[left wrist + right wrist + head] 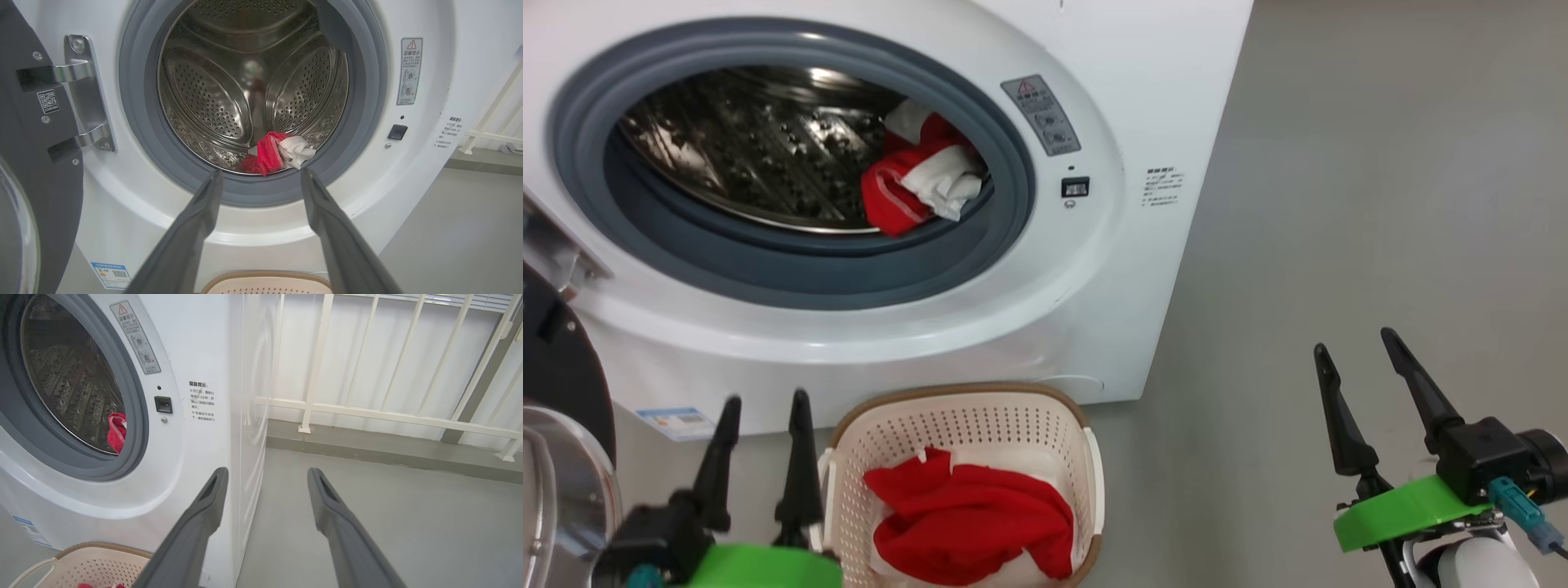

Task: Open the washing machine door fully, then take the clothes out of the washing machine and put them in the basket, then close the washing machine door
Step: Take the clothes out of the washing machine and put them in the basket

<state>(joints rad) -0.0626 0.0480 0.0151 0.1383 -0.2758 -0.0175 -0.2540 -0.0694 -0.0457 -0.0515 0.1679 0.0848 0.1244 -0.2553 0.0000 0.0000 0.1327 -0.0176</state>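
The door point(560, 359) stands swung out to the left on its hinge point(81, 90), so the step in hand looks to be fetching the clothes. A red-and-white garment point(915, 184) lies bunched at the front right of the drum point(212, 94), just behind the gasket point(141, 122) lip. A red garment point(972, 514) already lies in the basket point(964, 412), which sits on the floor point(1339, 204) against the foot of the washer point(1168, 98). The left end effector point(765, 398) hovers low before the washer, just left of the basket, fingers spread wide and empty. In its wrist view they frame the garment in the drum, so this arm seems the better placed. A good reach would go in over the gasket lip and keep the fingers wide until they straddle the bunch. It would then pinch a thick fold rather than the loose white trim, and lift clear of the lip before drawing back, so the fabric does not drag or catch. The right end effector point(1353, 340), also wide and empty, hangs well off to the right over bare floor, pointing past the washer's side toward a white railing point(367, 412). The open door is close on the left arm's outer side and could be knocked. The basket is directly below the opening, which makes for a short carry, but it is light enough to be nudged.
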